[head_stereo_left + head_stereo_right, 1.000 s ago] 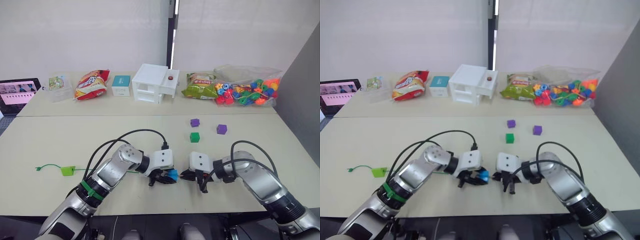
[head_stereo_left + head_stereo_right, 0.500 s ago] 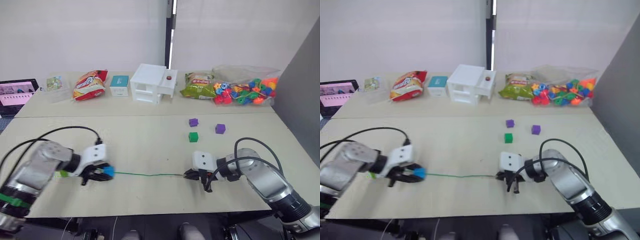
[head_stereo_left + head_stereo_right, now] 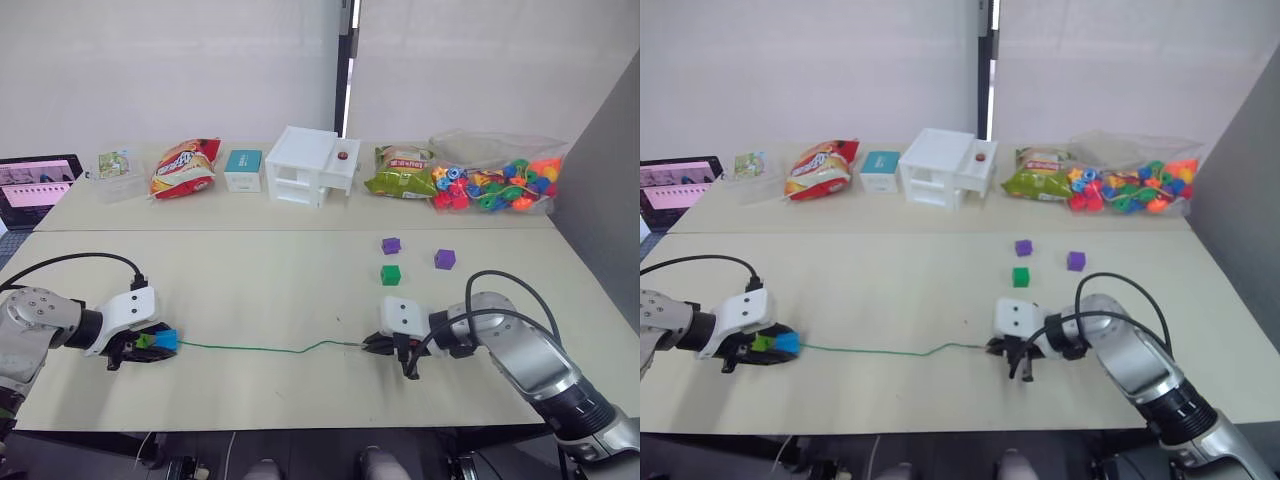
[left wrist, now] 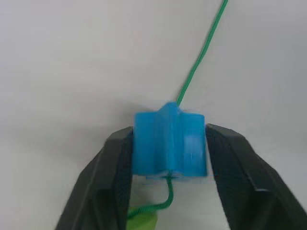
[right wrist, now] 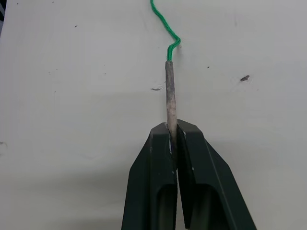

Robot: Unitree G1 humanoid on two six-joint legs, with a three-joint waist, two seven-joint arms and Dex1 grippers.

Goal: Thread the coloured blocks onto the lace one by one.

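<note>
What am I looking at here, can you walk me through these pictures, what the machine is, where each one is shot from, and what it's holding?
This is a humanoid robot with two arms, each ending in a gripper with two black fingers. The two wide pictures come from cameras in its head, looking down over a pale table. The two close-ups come from cameras on its wrists.

The left gripper is shut on a blue flower-shaped bead. A thin green lace runs through that bead, and a lime green bead sits just behind it. The lace lies across the table to the right gripper, which pinches its stiff tip.

Farther back lie two purple cubes and a dark green cube, loose. Along the back edge stand snack bags, a white box and a clear bag of beads.
</note>
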